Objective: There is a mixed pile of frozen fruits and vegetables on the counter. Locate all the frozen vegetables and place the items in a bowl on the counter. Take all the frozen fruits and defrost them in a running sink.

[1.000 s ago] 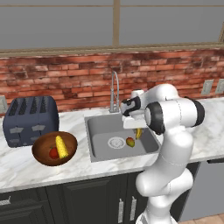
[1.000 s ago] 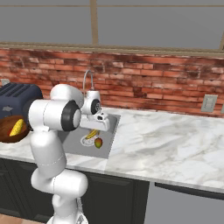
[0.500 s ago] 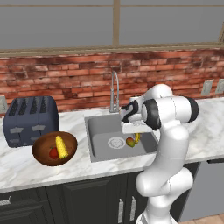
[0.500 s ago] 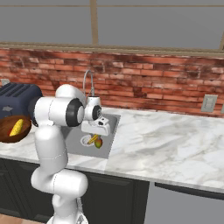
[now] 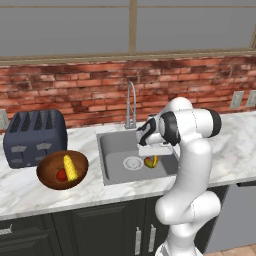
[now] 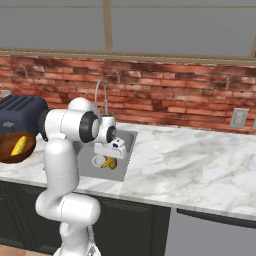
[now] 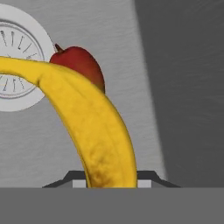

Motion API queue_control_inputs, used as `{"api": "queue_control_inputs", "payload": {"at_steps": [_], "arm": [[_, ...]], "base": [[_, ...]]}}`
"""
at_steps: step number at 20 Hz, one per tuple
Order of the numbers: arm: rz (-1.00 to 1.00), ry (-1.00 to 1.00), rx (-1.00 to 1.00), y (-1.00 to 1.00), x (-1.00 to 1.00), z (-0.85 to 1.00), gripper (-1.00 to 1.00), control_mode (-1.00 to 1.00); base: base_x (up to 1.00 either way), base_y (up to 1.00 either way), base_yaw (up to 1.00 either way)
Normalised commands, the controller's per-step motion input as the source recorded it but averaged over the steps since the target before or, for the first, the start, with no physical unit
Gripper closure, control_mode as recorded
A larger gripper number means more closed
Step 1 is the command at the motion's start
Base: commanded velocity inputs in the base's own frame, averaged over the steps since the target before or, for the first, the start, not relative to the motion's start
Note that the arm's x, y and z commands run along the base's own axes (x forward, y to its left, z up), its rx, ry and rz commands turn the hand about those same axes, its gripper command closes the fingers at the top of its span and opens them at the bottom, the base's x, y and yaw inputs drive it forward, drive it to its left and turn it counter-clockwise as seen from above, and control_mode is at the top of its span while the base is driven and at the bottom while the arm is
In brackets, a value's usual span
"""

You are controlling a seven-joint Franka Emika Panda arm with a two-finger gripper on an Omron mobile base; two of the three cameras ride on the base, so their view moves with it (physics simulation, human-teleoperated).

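Observation:
My gripper is shut on the curved yellow banana, low inside the grey sink. The same banana hangs just under the hand, above the basin floor. Behind its curve lies the round orange-red fruit, beside the round drain. From the right side, the gripper and banana sit over the basin. The dark-brown bowl stands on the marble counter left of the sink. It holds the corn cob and the red round vegetable.
A dark toaster stands behind the bowl. The tall curved faucet rises at the sink's back edge, close behind the hand. A brick wall backs the counter. Open marble stretches right of the sink.
The hand has dropped lower into the sink, the arm folding down with it. The banana stays in the jaws, and the bowl's contents have not moved.

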Motion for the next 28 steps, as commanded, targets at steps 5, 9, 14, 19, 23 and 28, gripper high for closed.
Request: {"api": "queue_control_inputs", "payload": {"at_steps": [5, 9, 14, 19, 23, 28], "arm": [[0.02, -0.05, 0.0, 0.08, 0.18, -0.46, 1.0, -1.0], [0.0, -0.17, 0.0, 0.16, 0.14, -0.34, 1.0, -1.0], [0.0, -0.06, 0.01, 0.18, 0.04, -0.25, -1.0, -1.0], [0.0, 0.03, 0.02, 0.02, 0.0, -0.06, -1.0, -1.0], [0.0, 0.03, 0.02, 0.0, -0.11, 0.26, -1.0, -1.0], [0.01, 0.01, 0.01, 0.0, -0.21, 0.37, -1.0, -1.0]], "base": [[0.0, 0.0, 0.0], [0.0, 0.0, 0.0], [0.0, 0.0, 0.0], [0.0, 0.0, 0.0], [0.0, 0.0, 0.0], [0.0, 0.0, 0.0]]}}
